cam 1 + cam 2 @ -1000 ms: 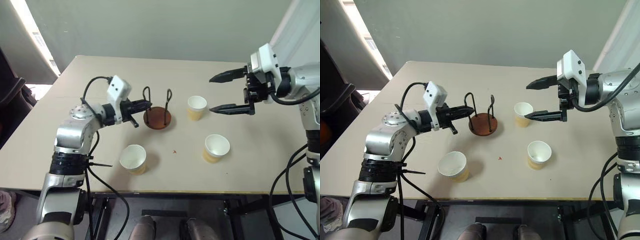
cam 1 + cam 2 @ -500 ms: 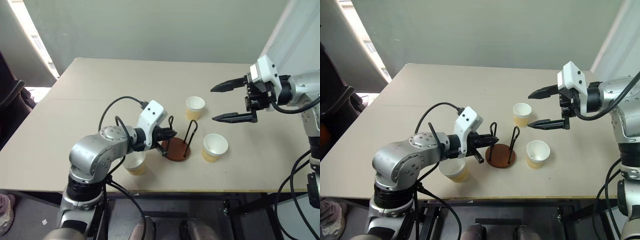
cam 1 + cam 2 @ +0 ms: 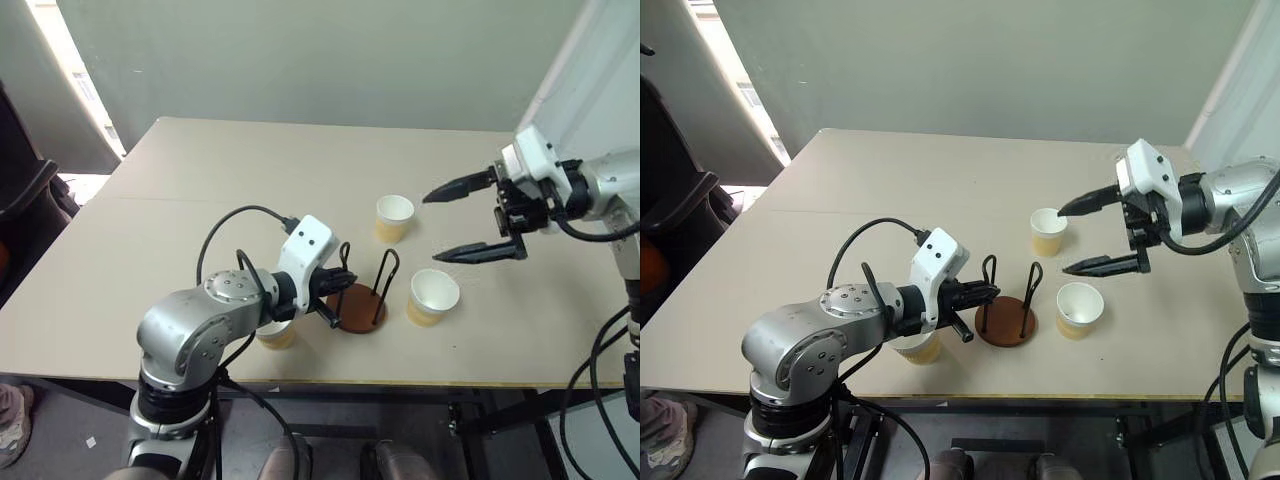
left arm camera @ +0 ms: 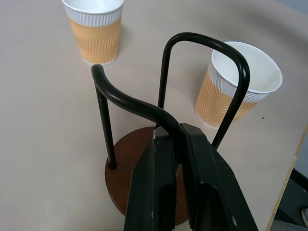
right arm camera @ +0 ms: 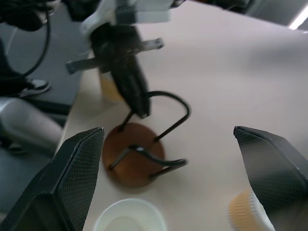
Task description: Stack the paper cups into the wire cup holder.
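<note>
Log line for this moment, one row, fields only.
left end effector: shut on wire cup holder loop | right end effector: open, above table | paper cups: three, none stacked

The paper cups (image 4: 98,29) have tan-orange walls with a wavy ribbed pattern, a white band under white rims, and white insides. The wire cup holder (image 4: 144,163) pairs a reddish-brown disc with black wire loops, on a plain beige desk (image 3: 200,200). The left end effector (image 4: 175,144) has black fingers; the right end effector (image 3: 478,218) has black ones, textured in a fine mesh pattern.
</note>
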Controlling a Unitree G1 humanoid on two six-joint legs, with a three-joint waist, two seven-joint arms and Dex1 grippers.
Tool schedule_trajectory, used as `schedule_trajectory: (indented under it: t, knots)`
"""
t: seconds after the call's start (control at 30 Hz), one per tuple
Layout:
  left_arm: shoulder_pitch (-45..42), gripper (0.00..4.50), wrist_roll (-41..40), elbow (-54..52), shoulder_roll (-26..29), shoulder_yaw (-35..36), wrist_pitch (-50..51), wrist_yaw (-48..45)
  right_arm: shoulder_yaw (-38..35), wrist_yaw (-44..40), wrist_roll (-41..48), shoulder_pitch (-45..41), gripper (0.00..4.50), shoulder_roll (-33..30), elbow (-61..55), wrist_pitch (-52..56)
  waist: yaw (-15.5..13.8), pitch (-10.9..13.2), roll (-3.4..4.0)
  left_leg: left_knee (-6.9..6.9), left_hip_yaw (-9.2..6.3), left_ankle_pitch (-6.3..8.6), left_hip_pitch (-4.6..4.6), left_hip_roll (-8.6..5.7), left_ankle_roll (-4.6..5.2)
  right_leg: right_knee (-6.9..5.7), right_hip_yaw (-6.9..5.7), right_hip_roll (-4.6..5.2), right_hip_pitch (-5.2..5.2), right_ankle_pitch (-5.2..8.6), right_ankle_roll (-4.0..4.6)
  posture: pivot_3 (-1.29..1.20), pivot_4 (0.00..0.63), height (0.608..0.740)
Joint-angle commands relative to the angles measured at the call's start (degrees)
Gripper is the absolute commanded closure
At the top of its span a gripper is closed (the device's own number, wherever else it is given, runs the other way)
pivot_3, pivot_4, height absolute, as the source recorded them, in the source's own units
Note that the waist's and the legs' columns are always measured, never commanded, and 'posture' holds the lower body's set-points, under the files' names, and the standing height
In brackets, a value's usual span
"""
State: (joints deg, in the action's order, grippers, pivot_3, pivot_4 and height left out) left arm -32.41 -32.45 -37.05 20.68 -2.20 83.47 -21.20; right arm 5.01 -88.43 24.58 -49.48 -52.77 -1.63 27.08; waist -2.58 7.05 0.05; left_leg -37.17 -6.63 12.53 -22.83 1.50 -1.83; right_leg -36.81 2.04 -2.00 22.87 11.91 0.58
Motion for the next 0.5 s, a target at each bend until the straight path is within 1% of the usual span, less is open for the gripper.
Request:
schedule_trajectory:
  t: [0.03,0.1,0.23,0.33,0.5]
  knots:
    - [0.61,3.36,-0.81,-0.73,-0.01,-0.46,1.24,0.24,-0.18,-1.34,0.8,0.15,0.0,-1.16,-2.41,0.26,0.01,0.03,-0.04,0.0,0.23,0.0,0.0,-0.02,0.0,0.0,0.02,0.0,0.0,0.01,-0.01,0.0,0.15,0.74]
    - [0.61,2.64,-0.95,-0.88,0.05,-0.44,1.63,0.21,-0.06,-1.06,0.44,0.09,0.0,-1.02,-2.3,0.26,0.03,0.05,-0.07,0.0,0.56,0.0,0.01,-0.05,0.0,0.0,0.03,-0.01,0.01,0.02,-0.03,0.0,0.15,0.74]
    - [0.58,1.25,-1.6,-1.19,-0.08,-0.16,2.27,-0.01,0.6,-0.89,-0.47,0.03,0.0,-0.84,-1.79,-0.19,0.01,0.06,-0.09,0.0,0.66,0.03,0.04,-0.06,0.05,0.0,0.18,0.0,0.01,0.06,-0.04,0.0,0.15,0.74]
    - [0.61,0.1,-2.02,-1.75,0.58,-0.08,2.32,-0.01,1.23,-0.84,-1.16,-0.09,0.0,-0.56,-1.24,-0.66,0.01,0.07,-0.11,0.0,0.67,0.09,0.12,-0.07,0.15,0.0,0.44,0.0,0.01,0.13,-0.17,0.0,0.15,0.74]
    - [0.39,0.05,-3.03,-2.68,3.15,0.43,0.38,-1.72,2.16,-1.23,-2.13,-0.86,0.0,0.02,0.48,-1.84,0.08,0.11,-0.17,0.02,0.9,0.14,0.34,-0.26,0.25,-0.03,1.33,-0.03,0.01,0.24,-0.6,0.0,0.15,0.74]
